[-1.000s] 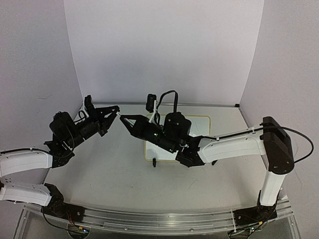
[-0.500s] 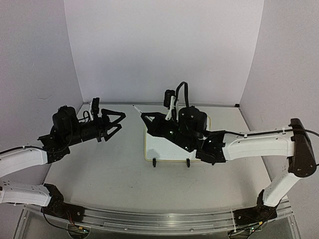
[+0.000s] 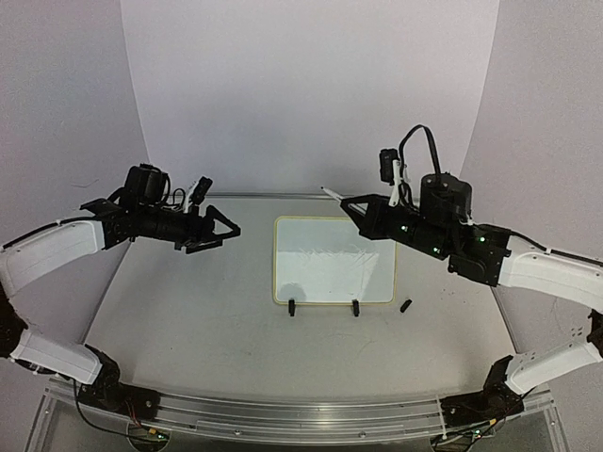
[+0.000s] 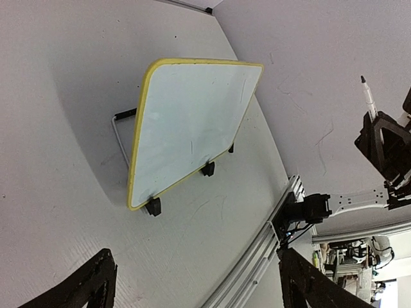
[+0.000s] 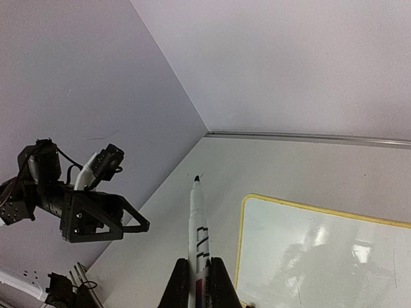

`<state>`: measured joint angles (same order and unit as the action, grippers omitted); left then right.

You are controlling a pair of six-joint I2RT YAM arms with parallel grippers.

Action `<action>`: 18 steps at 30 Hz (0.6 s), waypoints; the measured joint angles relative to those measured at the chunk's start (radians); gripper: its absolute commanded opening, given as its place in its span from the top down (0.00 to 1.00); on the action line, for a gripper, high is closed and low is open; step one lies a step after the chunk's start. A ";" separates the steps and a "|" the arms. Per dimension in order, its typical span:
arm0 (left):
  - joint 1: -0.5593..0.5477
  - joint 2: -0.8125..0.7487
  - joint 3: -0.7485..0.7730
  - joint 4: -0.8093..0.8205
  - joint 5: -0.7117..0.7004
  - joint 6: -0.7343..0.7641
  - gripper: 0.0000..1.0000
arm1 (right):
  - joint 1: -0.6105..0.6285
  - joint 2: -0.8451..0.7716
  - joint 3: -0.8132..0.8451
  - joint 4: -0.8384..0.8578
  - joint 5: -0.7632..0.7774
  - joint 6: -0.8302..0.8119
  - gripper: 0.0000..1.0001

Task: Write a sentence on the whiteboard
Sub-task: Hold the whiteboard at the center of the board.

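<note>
The whiteboard [image 3: 332, 259] stands tilted on two black clip feet in the middle of the table, its rim yellow. No sentence shows on its face, only faint smears and reflections [image 4: 192, 122] [image 5: 321, 250]. My right gripper [image 3: 350, 204] hovers above the board's upper right corner, shut on a white marker [image 3: 332, 194] whose bare dark tip points left. In the right wrist view the marker [image 5: 198, 224] sticks out from between the fingers of the right gripper [image 5: 199, 282]. My left gripper [image 3: 231, 235] hangs open and empty in the air left of the board; its fingers [image 4: 96, 282] frame the table.
A small black cap [image 3: 406, 305] lies on the table just right of the board's right foot. The aluminium rail [image 3: 301, 414] runs along the near edge. White walls close the back and both sides.
The two grippers met tip to tip left of the board; they have since drawn apart, right arm right and upward with the marker. The left gripper opened. The black cap now shows on the table.
</note>
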<state>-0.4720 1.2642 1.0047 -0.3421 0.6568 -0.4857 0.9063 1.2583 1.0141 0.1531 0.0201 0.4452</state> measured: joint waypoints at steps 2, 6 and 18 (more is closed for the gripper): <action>0.023 0.056 0.038 -0.016 0.017 0.045 0.14 | -0.054 -0.009 -0.028 -0.021 -0.067 -0.005 1.00; 0.041 0.152 0.096 0.003 0.018 0.115 0.12 | -0.124 -0.014 -0.067 -0.044 -0.169 -0.012 1.00; 0.040 0.402 0.237 0.155 -0.008 0.241 0.16 | -0.154 0.048 -0.127 0.029 -0.261 -0.001 1.00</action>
<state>-0.4319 1.6664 1.2416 -0.1869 0.6490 -0.2444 0.7523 1.3063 0.8867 0.1826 -0.2409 0.4443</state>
